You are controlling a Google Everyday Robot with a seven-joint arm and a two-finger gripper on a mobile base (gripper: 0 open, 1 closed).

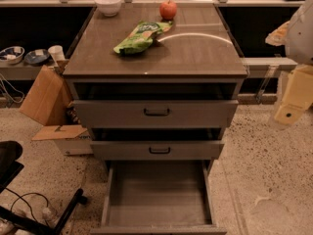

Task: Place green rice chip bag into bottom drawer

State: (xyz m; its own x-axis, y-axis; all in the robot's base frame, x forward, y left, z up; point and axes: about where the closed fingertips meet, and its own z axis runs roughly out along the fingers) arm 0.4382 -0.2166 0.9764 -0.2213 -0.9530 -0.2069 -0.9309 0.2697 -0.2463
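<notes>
The green rice chip bag [142, 35] lies flat on the cabinet top [195, 58], left of centre, just in front of a red apple [168, 9]. The bottom drawer [157, 195] is pulled out wide and its grey floor is bare. The two upper drawers, the top one [156, 112] and the middle one [158, 150], with black handles, are pulled out slightly. My gripper [292, 102] hangs at the right edge of the camera view, to the right of the cabinet and well away from the bag, with nothing seen in it.
A white bowl [108, 4] stands at the back left of the cabinet top. Cardboard boxes [49, 106] lean on the floor to the left of the cabinet. A black chair base [29, 209] and cables are at bottom left. Bowls and a cup [56, 53] sit on a low shelf at left.
</notes>
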